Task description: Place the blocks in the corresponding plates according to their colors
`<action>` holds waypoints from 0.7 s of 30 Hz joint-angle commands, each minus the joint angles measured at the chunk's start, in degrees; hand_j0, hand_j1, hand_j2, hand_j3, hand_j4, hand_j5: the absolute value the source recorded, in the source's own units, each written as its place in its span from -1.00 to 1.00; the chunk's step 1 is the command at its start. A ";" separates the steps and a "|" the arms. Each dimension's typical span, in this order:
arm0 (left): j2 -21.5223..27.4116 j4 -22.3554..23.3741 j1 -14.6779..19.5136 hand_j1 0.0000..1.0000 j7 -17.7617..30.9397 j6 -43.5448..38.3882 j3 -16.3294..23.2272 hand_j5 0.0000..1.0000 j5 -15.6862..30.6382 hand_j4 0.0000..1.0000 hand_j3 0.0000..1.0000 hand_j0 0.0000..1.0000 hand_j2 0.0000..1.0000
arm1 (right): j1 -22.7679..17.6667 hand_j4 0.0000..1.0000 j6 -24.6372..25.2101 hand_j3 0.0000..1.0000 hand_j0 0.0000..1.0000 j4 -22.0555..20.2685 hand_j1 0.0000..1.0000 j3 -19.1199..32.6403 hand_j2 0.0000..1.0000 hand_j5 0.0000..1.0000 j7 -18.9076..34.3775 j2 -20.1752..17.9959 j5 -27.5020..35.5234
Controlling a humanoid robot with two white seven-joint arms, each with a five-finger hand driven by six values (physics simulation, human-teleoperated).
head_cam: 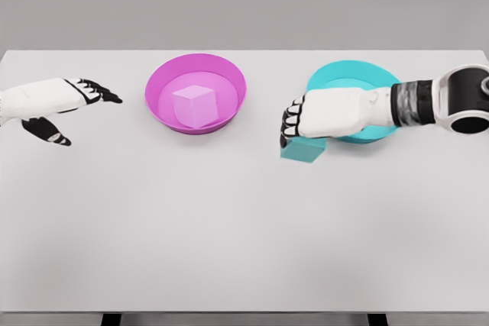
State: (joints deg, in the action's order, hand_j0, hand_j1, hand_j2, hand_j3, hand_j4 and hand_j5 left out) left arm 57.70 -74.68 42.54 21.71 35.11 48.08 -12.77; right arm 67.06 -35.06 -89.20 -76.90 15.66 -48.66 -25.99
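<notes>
Teal block (302, 150) is what I log first: it sits on the white table (229, 242) just off the near-left rim of the teal plate (353, 82), touching or almost touching that rim — I cannot tell which, since the hand covers the join. My right hand (309, 116) comes in from the right edge, forearm lying across the teal plate, and its dark fingers (289, 124) are curled down over the top of the teal block; the block shows below and slightly right of the knuckles. I read this as a grasp on the block, though the thumb side is hidden from the head camera. Whether the block rests on the table or is lifted a little clear of it, I cannot say from this view. Left of the teal plate, well apart from it, stands the magenta plate (195, 74), and a pale pink block (196, 104) sits inside it near the middle, upright, one corner turned toward me. Further left again, beyond the magenta plate and apart from it, my left hand (65, 104) hangs over the table near the picture's left edge — fingers stretched out toward the magenta plate, thumb dropped below, holding nothing. Both plates lie along the far half of the table, on roughly the same line.
</notes>
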 commanded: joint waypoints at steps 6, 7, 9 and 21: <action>-2.33 3.93 -0.09 1.00 0.53 -0.11 0.09 1.00 -0.86 1.00 1.00 1.00 1.00 | 0.00 0.18 0.06 0.18 0.18 3.24 0.18 5.88 0.18 0.18 -0.02 -0.91 0.94; -2.33 4.02 -0.09 1.00 0.53 -0.11 0.09 1.00 -0.86 1.00 1.00 1.00 1.00 | 0.00 0.18 0.06 0.18 0.18 3.68 0.18 6.15 0.18 0.18 -0.02 -0.91 0.94; -2.50 4.10 -0.09 1.00 1.41 -0.11 0.00 1.00 -0.86 1.00 1.00 1.00 1.00 | 0.09 0.18 0.06 0.18 0.18 4.82 0.18 6.50 0.18 0.18 -0.02 -0.91 1.03; -2.50 5.51 0.00 1.00 1.58 -0.11 -0.26 1.00 -1.29 1.00 1.00 1.00 1.00 | 0.26 0.19 0.06 0.19 0.19 18.80 0.19 8.00 0.19 0.19 0.16 0.40 0.42</action>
State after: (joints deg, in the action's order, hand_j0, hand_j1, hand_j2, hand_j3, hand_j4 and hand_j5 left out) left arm 55.15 -69.30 42.54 23.30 35.10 47.90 -14.30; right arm 67.32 -35.10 -72.66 -69.00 15.83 -48.68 -25.72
